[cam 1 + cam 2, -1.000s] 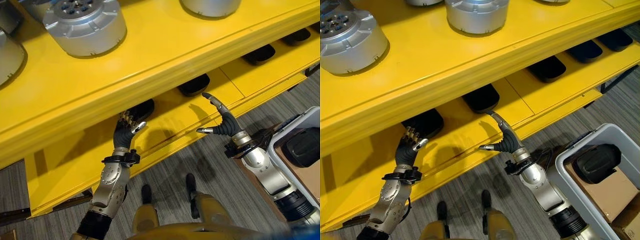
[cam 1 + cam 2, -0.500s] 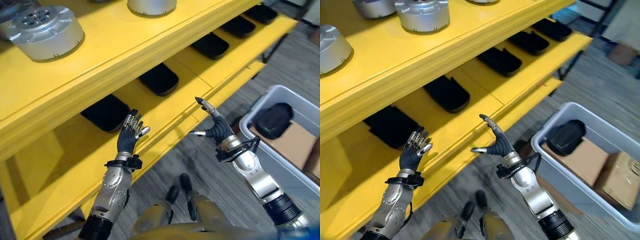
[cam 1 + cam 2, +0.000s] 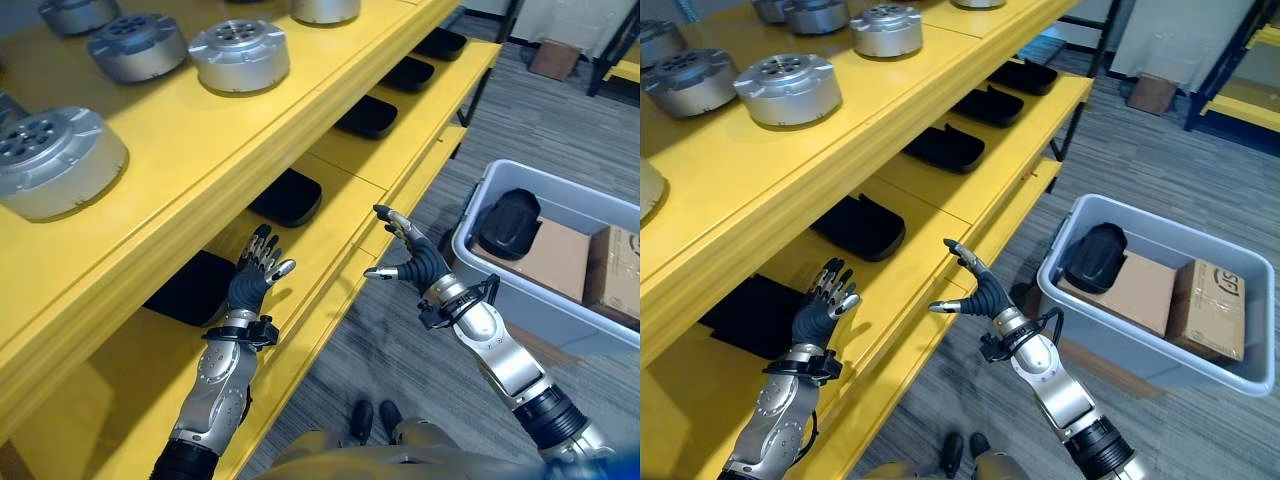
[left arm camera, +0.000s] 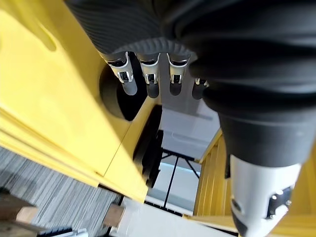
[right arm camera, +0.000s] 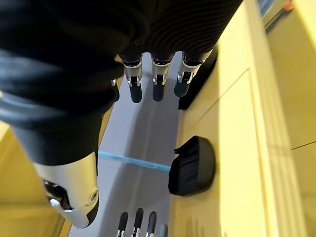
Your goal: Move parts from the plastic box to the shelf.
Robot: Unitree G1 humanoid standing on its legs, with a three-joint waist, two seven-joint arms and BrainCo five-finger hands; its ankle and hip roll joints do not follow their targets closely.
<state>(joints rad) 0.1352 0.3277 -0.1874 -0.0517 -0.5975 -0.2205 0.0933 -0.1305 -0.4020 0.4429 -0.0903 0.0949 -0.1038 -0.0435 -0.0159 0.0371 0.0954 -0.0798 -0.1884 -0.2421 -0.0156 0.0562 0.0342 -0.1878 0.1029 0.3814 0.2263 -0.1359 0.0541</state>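
A black part (image 3: 1093, 257) lies in the grey plastic box (image 3: 1160, 365) on the floor, beside two cardboard boxes (image 3: 1175, 296). More black parts (image 3: 862, 226) sit in a row on the lower level of the yellow shelf (image 3: 940, 100); round metal discs (image 3: 788, 88) stand on the upper level. The left hand (image 3: 823, 305) is raised in front of the lower level, fingers straight and spread (holding nothing). The right hand (image 3: 978, 291) hovers between shelf and plastic box, fingers extended, thumb apart, also empty.
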